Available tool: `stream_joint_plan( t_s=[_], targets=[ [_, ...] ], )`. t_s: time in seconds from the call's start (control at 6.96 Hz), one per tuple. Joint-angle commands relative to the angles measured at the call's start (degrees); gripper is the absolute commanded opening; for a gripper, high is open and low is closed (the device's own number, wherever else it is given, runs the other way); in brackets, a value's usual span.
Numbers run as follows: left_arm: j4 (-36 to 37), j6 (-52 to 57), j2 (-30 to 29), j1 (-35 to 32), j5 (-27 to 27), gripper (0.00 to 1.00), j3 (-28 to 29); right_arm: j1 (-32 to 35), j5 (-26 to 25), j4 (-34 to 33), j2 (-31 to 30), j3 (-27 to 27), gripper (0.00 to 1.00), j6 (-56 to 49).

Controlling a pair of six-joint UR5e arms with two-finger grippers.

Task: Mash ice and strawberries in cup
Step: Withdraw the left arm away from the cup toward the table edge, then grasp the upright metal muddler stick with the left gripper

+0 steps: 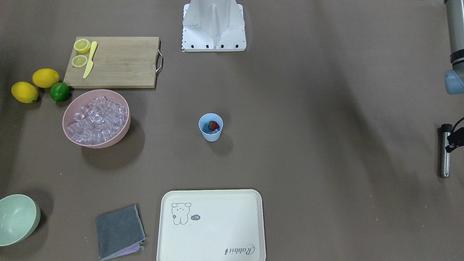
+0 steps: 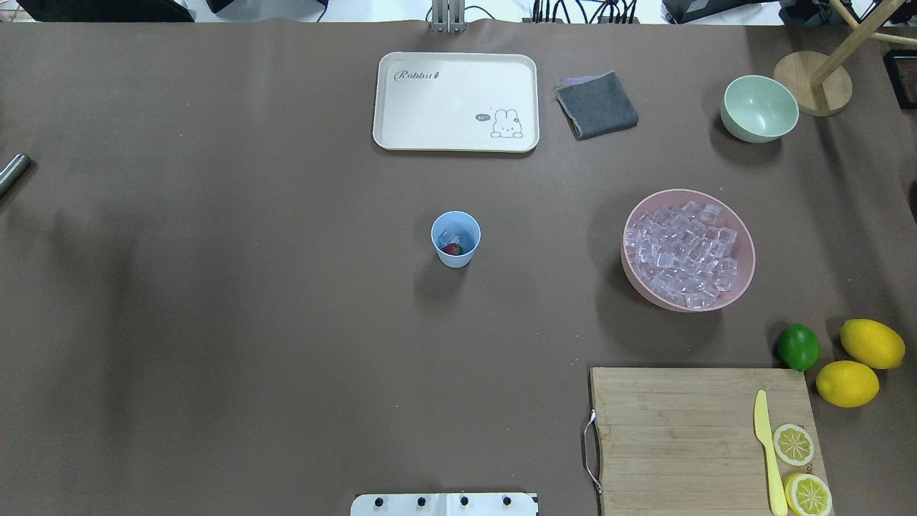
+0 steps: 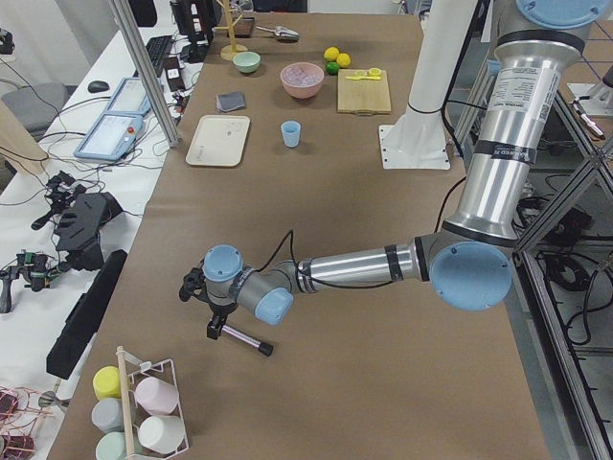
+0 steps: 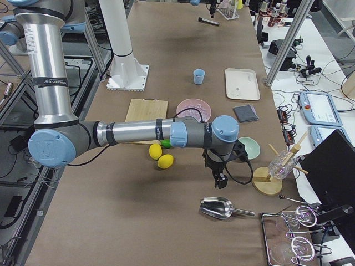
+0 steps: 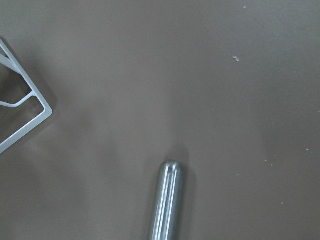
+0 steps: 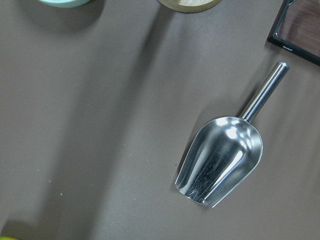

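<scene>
cup (image 2: pixel 455 240), strawberry (image 1: pixel 214 125) inside, far from right fingers (image 4: pixel 221 178)

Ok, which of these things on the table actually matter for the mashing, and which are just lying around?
For the job: cup, with strawberry and ice inside; metal rod, likely the masher.
Just lying about: pink bowl of cubes, scoop, tray, grey cloth, green bowl, cutting board, yellow knife, lemons, lime.

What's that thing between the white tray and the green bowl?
A folded grey cloth. It lies on the table between the tray and the green bowl, touching neither. The overhead view shows this best.
</scene>
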Motion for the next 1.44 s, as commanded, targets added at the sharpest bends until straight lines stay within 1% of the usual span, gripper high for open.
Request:
stream_joint_plan(
  t_s=[0.0,0.14,0.29,0.43,0.57,0.72,0.86,1.01,1.15,1.29],
  targets=[
    [0.14,1.66,-1.60,1.81,0.15,0.99,3.30,0.02,-0.12,0.00,0.25,0.03,0.99,-0.05],
    [0.23,2.70,-2.83,3.74,0.76,0.99,5.06,-0.07,-0.21,0.00,0.25,-0.06,0.99,-0.14],
    [0.23,4.89,-3.98,4.72,2.77,0.99,7.08,0.02,-0.21,0.00,0.34,-0.15,0.99,-0.14],
    [0.41,5.78,-4.77,4.73,2.96,0.99,8.84,0.02,-0.21,0.00,0.69,-0.23,0.99,-0.05],
    [0.67,5.88,-5.04,4.21,2.88,0.98,9.21,0.11,0.23,-0.08,0.61,0.20,0.99,-0.05],
    [0.67,5.79,-5.04,3.94,2.88,0.86,9.21,0.11,0.75,-0.09,0.17,1.60,0.99,0.04],
    [0.67,5.79,-5.13,3.94,2.88,0.53,9.21,0.20,0.76,-0.09,0.08,1.61,0.99,0.04],
    [0.67,5.79,-5.13,3.76,2.88,0.31,9.30,0.28,0.76,-0.09,0.17,1.70,0.99,-0.05],
    [0.67,5.70,-5.04,3.67,2.88,0.20,9.30,0.37,0.76,-0.17,0.25,1.70,0.99,-0.05],
    [0.67,5.44,-5.04,3.67,2.88,0.15,9.39,0.46,0.76,-0.17,0.34,1.70,0.99,-0.05]
  ],
)
